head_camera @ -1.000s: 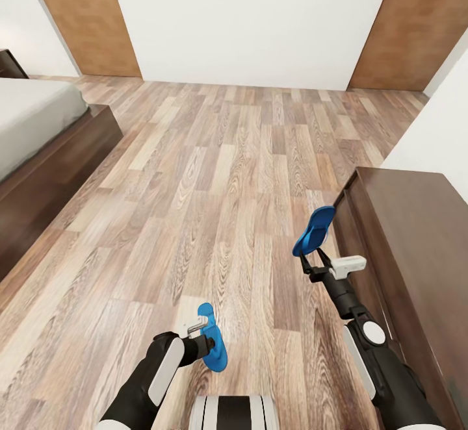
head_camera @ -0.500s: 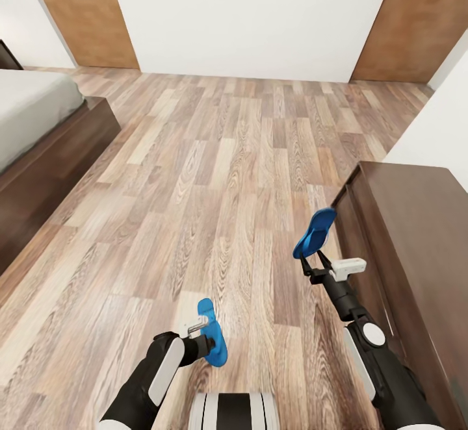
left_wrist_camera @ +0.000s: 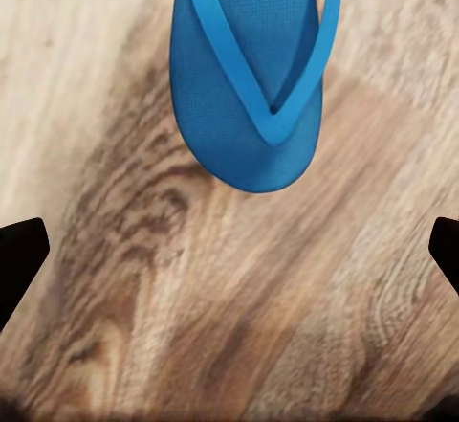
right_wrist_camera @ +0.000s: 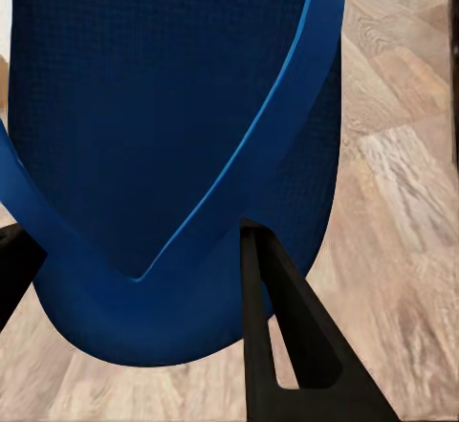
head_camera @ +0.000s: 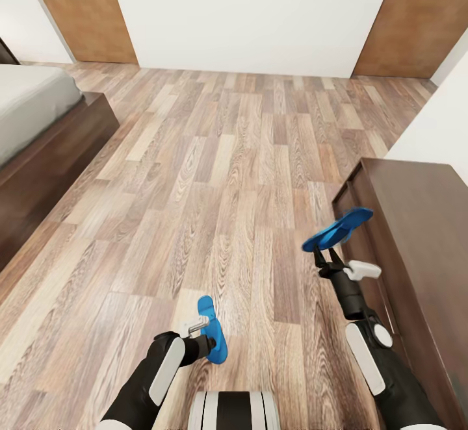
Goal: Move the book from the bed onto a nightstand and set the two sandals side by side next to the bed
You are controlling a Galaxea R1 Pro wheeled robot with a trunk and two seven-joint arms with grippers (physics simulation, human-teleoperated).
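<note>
Out on the floor well clear of the bed (head_camera: 39,125), the right (head_camera: 326,256) pincer is clamped on a sandal (head_camera: 214,342), (head_camera: 338,230) the left open above the other, so grip that one too, roll bedside, then lower both flat, toes matching.

- Both sandals are bright blue with thin blue straps: one (head_camera: 212,339) at the left tool (head_camera: 207,344), one (head_camera: 338,230) in the right tool (head_camera: 323,256).
- Floor (head_camera: 221,177): grey-brown wood planks with mixed light and dark grain.
- Bed (head_camera: 45,138): dark brown frame, pale grey mattress.
- Cabinet (head_camera: 416,248) at 3 o'clock: glossy dark brown.
- Wall (head_camera: 253,14): white; doors (head_camera: 84,14): mottled brown.
- Arms: black with white panels.
</note>
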